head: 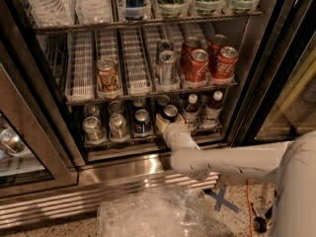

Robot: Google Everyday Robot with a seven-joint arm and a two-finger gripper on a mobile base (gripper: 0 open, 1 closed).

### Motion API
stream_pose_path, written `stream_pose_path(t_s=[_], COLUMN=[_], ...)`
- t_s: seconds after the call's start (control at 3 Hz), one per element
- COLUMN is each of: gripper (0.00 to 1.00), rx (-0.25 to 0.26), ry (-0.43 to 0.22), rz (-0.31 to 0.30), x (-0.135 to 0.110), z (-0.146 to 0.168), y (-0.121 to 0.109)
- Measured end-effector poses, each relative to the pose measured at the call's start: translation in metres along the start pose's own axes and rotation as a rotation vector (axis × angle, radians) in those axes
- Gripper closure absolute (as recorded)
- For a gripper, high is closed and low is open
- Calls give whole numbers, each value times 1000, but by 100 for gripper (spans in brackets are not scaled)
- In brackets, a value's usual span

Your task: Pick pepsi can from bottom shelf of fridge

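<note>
Speckled flooring [232, 226] runs in front of the fridge [261, 68], with a closed glass door [29, 152] to the left of your gripper. Your white arm [232, 161] reaches in from the lower right, and the gripper [167, 123] sits at the front of the bottom shelf [113, 141], just over its metal rail. It is closed, but whether it is holding anything cannot be told from this view.

A clear plastic bin [148, 214] lies on the floor below the gripper, with a blue tape cross [221, 201] below and to the right of it.

The pepsi can [142, 122] stands upright on the bottom shelf, just left of the gripper, in the next lane over and apart from it. A dark can [170, 112] stands right at the gripper's tip, touching or nearly so. Two silver cans [104, 127] sit farther left, beyond the pepsi can. Two small bottles [190, 110] stand just right of the gripper.

On the brighter rack above the gripper, red cans [197, 65] cluster up and to the right, silver cans [167, 65] stand directly above, and a copper-coloured can [107, 75] stands above and to the left.
</note>
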State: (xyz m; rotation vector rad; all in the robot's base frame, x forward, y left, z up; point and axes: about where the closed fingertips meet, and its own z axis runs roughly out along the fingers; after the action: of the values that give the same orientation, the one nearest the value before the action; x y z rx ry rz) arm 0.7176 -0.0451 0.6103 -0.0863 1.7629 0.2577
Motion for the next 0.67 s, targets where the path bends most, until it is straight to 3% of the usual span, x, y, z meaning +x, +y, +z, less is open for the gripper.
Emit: stream_pose_path(t_s=[0.67], gripper=[100], rx=[-30], ry=[-12], rz=[-15], x=[-11], z=[-11], y=[10])
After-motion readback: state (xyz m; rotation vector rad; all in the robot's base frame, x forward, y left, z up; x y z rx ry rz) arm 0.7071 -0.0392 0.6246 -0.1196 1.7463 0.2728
